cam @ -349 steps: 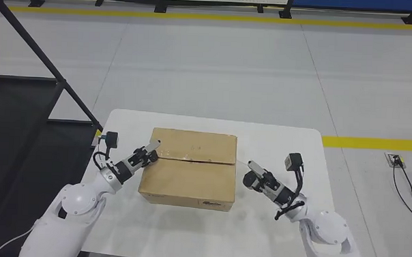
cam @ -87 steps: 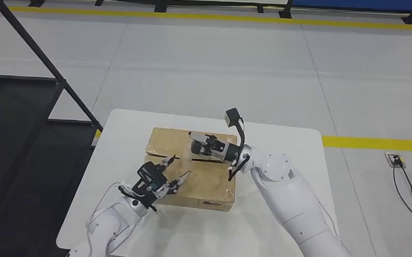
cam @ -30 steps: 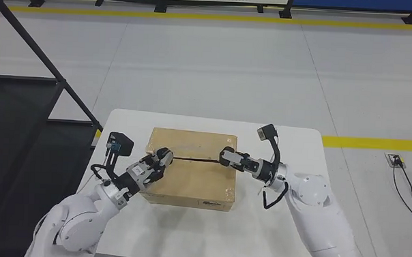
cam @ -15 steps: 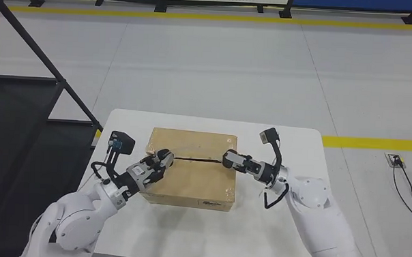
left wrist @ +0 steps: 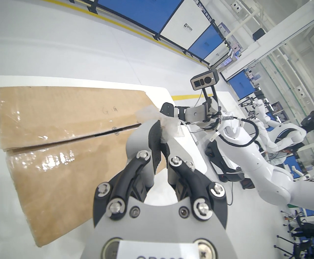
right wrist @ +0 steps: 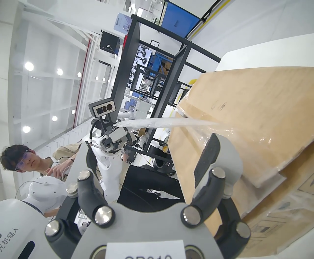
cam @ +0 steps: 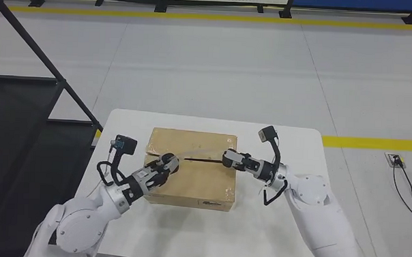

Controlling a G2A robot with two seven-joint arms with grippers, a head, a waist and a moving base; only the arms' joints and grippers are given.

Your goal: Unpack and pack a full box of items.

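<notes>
Cardboard box (cam: 190,182) sat shut on the white table (cam: 301,149), close to its far edge, its flaps meeting along a dark seam. The left gripper (left wrist: 160,137) hung over the seam's end toward the table's left edge. Its fingers were closed on a strip of clear tape (right wrist: 169,122), which stretched from the box top up to that pinch. The right gripper (right wrist: 149,157) stood at the seam's other end, fingers spread, one pad seemingly resting on the box's top edge.

To peel well, I judged, the pull should run low and steady along the seam. The right arm should pin the box so it neither slid nor lifted, and a snatch could tear the film.

How much tape was stuck down was hard to make out, since glossy film covered both flaps. The box's contents were hidden.
</notes>
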